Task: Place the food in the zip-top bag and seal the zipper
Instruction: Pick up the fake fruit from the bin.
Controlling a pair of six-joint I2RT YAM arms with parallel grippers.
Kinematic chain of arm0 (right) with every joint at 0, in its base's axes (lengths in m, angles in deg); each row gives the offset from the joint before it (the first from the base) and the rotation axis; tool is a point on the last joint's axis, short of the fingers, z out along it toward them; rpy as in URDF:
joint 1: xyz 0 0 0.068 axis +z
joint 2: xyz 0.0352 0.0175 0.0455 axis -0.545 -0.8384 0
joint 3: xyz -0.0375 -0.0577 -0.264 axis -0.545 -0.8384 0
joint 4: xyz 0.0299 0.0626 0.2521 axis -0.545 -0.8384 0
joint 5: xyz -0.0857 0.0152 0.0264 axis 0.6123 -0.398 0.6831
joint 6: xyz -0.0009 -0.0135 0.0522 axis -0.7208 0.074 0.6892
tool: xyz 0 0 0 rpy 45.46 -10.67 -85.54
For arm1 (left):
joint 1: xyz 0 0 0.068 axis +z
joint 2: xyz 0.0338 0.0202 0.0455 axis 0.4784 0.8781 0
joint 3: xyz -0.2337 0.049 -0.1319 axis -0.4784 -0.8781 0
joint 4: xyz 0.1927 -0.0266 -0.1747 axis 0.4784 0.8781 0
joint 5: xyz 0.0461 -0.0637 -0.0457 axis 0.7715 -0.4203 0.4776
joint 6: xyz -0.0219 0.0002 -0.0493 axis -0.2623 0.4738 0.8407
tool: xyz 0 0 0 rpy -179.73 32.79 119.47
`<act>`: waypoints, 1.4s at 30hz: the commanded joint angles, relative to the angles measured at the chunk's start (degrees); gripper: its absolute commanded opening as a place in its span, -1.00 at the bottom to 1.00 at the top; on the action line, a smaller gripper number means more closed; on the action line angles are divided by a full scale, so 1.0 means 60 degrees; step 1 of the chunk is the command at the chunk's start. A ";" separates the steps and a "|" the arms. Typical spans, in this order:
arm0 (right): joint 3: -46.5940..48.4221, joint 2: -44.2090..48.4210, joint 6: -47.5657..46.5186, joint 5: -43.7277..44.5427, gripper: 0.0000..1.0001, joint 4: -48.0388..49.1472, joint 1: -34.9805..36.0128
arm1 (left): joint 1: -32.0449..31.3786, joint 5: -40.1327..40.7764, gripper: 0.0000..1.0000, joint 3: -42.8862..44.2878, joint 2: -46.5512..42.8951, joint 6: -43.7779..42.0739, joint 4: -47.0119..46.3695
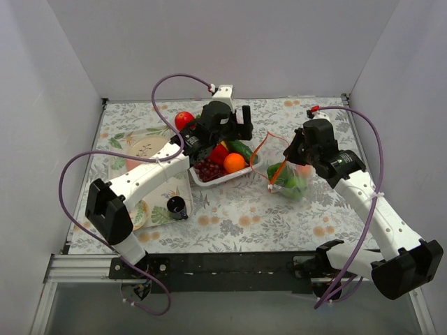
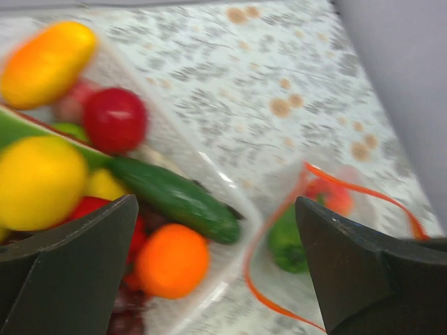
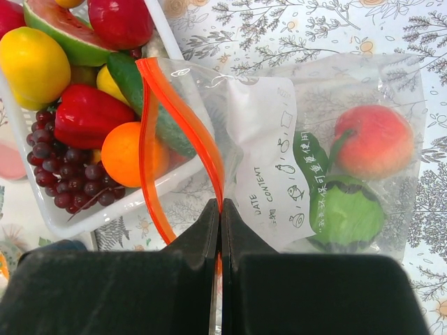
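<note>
The zip-top bag (image 1: 292, 179) lies right of the white tray (image 1: 209, 180), its mouth held up and open. It holds a peach (image 3: 374, 139) and a green fruit (image 3: 346, 213). My right gripper (image 3: 220, 207) is shut on the orange-red zipper (image 3: 183, 112) at the mouth's near edge; it also shows in the top view (image 1: 288, 152). My left gripper (image 2: 216, 269) is open and empty, hovering over the tray's right end near the orange (image 2: 171, 259) and cucumber (image 2: 174, 197); the top view shows it too (image 1: 234, 129). The tray also holds a watermelon slice (image 3: 63, 31), lemon (image 3: 35, 66), red pepper (image 3: 87, 115) and grapes (image 3: 66, 181).
A red fruit (image 1: 184, 120) sits behind the tray at the left. A pale plate (image 1: 145, 149) lies left of the tray and a small black cup (image 1: 177, 206) stands in front of it. White walls enclose the floral tablecloth on three sides.
</note>
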 commanded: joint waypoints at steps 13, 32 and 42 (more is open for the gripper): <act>0.0103 0.0461 -0.0094 -0.0106 -0.97 0.0288 0.0032 | 0.2031 0.0908 0.96 -0.0160 0.1046 -0.4648 0.0071; 0.0000 0.0549 -0.0079 -0.0135 -0.97 0.0302 0.0046 | 0.2134 0.0761 0.74 -0.0746 0.1678 -0.4296 -0.0353; 0.0117 0.0564 -0.0108 -0.0121 -0.97 0.0229 0.0046 | 0.2134 0.0614 0.24 -0.0585 0.1619 -0.4194 -0.0588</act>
